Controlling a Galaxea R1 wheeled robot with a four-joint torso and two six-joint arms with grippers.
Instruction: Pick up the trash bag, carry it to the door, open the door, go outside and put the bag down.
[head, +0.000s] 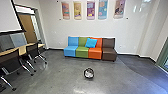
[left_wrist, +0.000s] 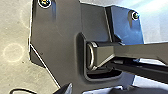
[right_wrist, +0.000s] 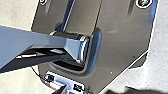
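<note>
Black office chair, placed ahead and left of left pincer. White trash bag, contained in round dark wastebasket, set ahead of right pincer, apart from both. Whether either is parted or closed cannot be told.

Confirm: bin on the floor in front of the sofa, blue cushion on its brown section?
No: the head view shows the blue cushion where the green section meets the orange one, not on the brown one. Bin on the floor in front of the sofa: right.
</note>
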